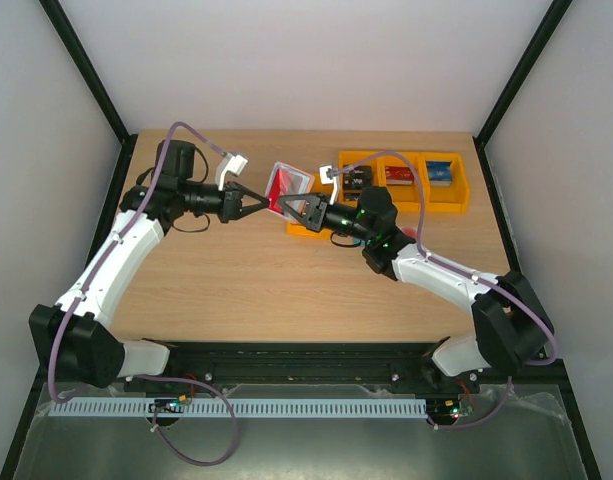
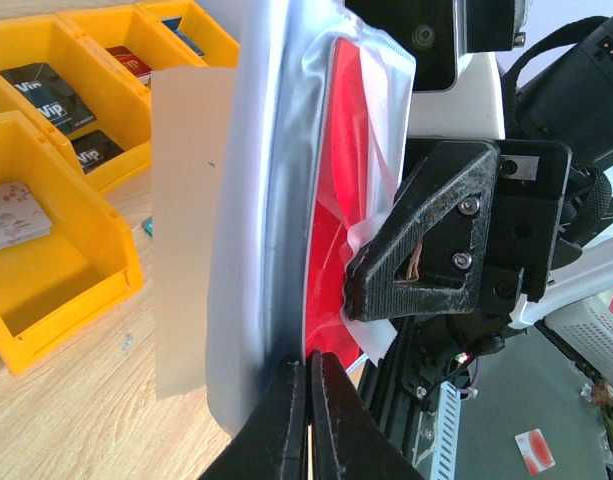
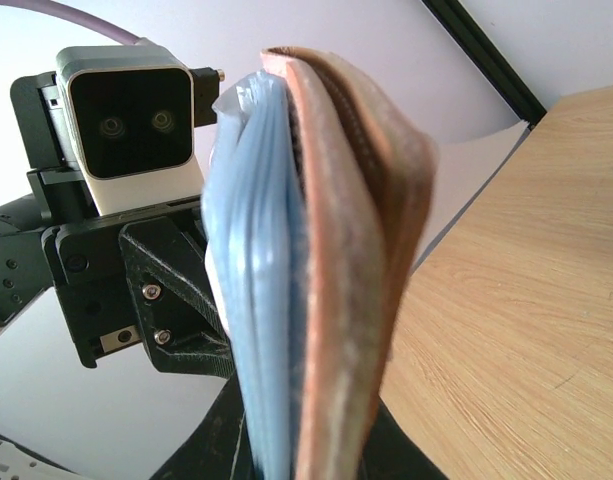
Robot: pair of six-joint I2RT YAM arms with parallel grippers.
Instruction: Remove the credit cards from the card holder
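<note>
Both grippers meet in mid-air above the table's middle back. My right gripper (image 1: pixel 289 208) (image 3: pixel 301 432) is shut on the lower part of the pinkish-brown card holder (image 3: pixel 361 250), which stands on edge with light blue-grey sleeves (image 3: pixel 254 290) fanned out beside it. My left gripper (image 1: pixel 264 203) (image 2: pixel 308 385) is shut on the edge of the red credit card (image 2: pixel 336 190) (image 1: pixel 282 187) in its clear sleeve. The holder's beige flap (image 2: pixel 191 230) hangs to the left. The light blue-grey card cannot be told apart from the sleeves.
A row of orange bins (image 1: pixel 456 205) stands at the back right, with cards in them. Another orange bin (image 1: pixel 298 230) lies just under the grippers. The left wrist view shows the bins (image 2: pixel 106 290) close by on the left, one holding black cards (image 2: pixel 48 88).
</note>
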